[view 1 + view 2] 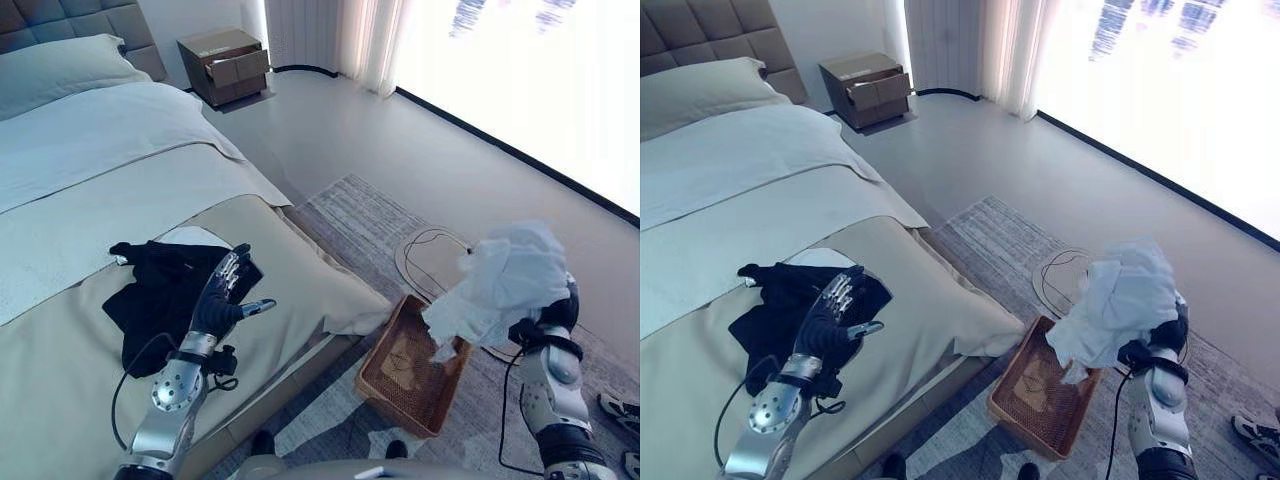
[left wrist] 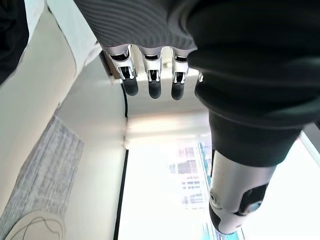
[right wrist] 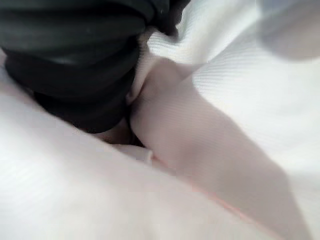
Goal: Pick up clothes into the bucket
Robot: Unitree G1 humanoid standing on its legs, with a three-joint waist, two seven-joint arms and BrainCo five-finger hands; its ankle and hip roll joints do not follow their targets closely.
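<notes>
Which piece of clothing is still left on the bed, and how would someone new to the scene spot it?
Start at the bed with its pale sheet and beige cover. On the beige part near the foot lies a crumpled black garment, with the left hand above it, fingers straight. It is the one dark thing on the bed, unlike the white cloth bunched over the right hand above the wicker basket.
</notes>
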